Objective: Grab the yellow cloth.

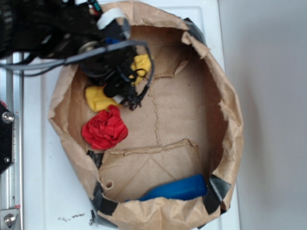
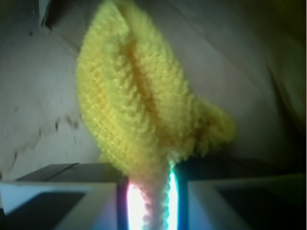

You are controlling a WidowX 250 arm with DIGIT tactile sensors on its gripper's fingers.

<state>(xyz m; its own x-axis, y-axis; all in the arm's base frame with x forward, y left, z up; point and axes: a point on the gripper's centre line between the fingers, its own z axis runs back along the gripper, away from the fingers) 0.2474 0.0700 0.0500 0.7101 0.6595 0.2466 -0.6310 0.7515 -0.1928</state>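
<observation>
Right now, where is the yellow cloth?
In the exterior view, the yellow cloth sits upper left inside the paper bag, just above the red cloth, pinched by the hand.

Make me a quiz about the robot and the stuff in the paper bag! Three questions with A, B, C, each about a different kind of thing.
1. Where is the blue object?
A. By the bag's near wall
B. Under the gripper
C. Outside the bag

2. How many red cloths are in the paper bag?
A. None
B. One
C. Three

3. What is the gripper doing?
A. Open above the red cloth
B. Shut on nothing
C. Shut on the yellow cloth

Answers:
1. A, it lies along the bag's bottom wall in the exterior view.
2. B, a single red cloth sits beside the arm.
3. C, the wrist view shows the yellow cloth pinched between the fingers.
</observation>
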